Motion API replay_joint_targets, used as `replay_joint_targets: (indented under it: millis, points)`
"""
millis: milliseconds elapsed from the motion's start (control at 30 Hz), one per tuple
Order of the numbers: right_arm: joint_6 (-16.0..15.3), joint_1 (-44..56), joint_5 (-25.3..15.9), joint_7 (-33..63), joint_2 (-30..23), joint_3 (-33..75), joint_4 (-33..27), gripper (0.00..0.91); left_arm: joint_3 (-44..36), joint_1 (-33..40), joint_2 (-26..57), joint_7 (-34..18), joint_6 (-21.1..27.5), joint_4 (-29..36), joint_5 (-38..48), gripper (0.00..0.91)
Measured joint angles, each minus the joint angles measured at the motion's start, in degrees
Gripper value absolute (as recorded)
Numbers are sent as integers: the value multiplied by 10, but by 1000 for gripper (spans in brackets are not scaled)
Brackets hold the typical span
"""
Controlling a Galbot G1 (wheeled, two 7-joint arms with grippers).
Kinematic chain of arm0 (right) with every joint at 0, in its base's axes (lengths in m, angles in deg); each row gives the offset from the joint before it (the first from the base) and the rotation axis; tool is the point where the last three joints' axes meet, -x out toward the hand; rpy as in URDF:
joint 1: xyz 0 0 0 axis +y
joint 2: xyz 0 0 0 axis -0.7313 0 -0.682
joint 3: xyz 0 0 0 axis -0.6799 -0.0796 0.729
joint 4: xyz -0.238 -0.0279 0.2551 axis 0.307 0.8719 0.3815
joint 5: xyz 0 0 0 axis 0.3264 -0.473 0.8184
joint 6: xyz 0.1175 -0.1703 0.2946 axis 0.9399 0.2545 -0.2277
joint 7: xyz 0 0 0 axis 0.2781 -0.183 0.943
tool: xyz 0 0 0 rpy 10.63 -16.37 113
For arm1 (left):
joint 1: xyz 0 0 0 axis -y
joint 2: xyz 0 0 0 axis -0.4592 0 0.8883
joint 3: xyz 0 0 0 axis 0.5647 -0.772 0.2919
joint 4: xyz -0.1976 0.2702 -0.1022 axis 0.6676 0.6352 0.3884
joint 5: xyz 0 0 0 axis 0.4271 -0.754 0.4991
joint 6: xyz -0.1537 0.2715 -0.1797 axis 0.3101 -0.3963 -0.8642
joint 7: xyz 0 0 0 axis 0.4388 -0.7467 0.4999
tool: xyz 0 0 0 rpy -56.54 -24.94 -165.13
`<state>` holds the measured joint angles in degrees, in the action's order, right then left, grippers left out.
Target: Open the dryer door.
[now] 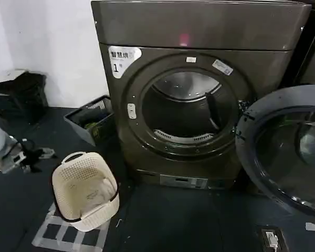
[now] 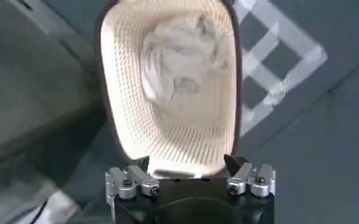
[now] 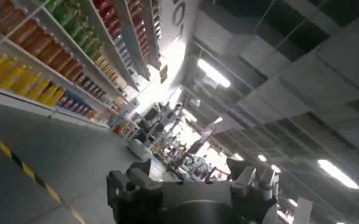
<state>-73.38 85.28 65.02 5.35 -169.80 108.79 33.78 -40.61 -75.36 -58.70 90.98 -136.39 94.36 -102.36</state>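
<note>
Grey-bronze dryer point(image 1: 199, 31) w/ white label, cream perforated basket point(image 1: 85, 190), dk floor point(image 1: 168, 226)

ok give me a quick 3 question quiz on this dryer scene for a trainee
1. True or false: the dryer door is swung open, leaving the drum of the dryer exposed.
2. What lies inside the cream laundry basket on the floor? A) white cloth B) bottles C) shoes
3. Fill in: the white label at the dryer's upper left corner carries the number ___.

Key
1. True. The door hangs open to the robot's right of the opening.
2. A. The left gripper, fingers apart, hovers above the basket with the cloth visible in it.
3. 1
</note>
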Motion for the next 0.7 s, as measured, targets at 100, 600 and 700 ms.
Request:
replay_joint_targets:
  millis: [100, 600, 700]
  points:
    - [1, 0, 0, 0, 0, -1, 1, 907, -9, -5, 4, 15, 0, 10, 32, 907]
    - [13, 0, 1, -2, -8, -5, -2, 907, -48, -4, -1, 24, 0, 57, 34, 907]
    - [13, -1, 8, -4, -9, -3, -2, 907, -51, -7, 2, 23, 0, 59, 36, 907]
